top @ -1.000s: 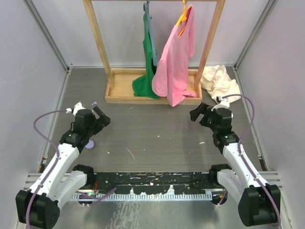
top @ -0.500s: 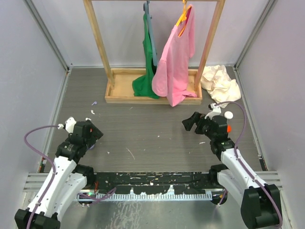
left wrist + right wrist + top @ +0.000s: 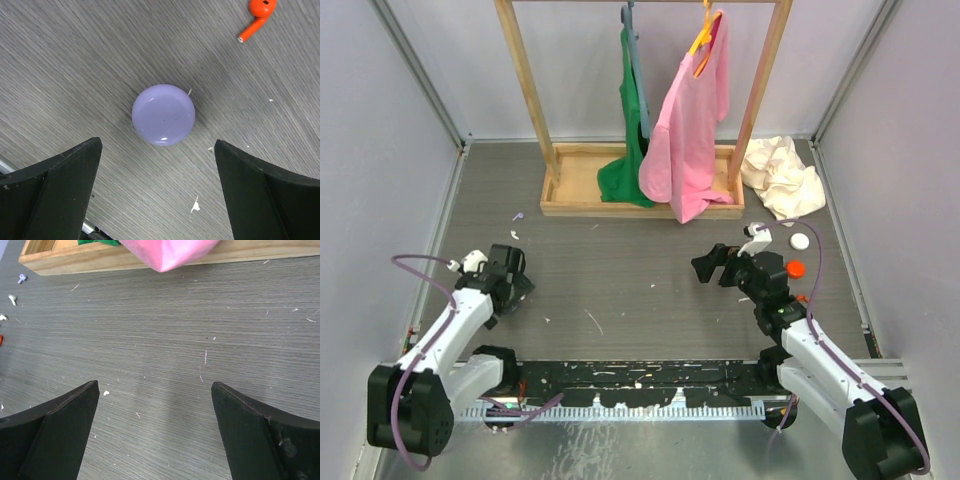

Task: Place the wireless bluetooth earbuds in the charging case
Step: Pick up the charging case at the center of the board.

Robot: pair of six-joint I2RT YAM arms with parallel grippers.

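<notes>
L pincer (image 3: 157,150) spread wide, empty, hangs over the lilac case (image 3: 163,114). Case sits on the surface (image 3: 75,50), centred betw. the fingers, just ahead of the tips. Orange earbud (image 3: 256,17) lies up-right of the case, stem pointing down-left; its head is cut by the frame edge. R pincer (image 3: 154,385) also spread, empty, well apart, so L is nearer. In top view the case is hidden under L pincer. Can't tell if the lid's open.

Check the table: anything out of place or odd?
A cream cloth lies crumpled beside the rack, by its right post, not hung. An orange earbud lies loose on the table, apart from the lavender case.
</notes>
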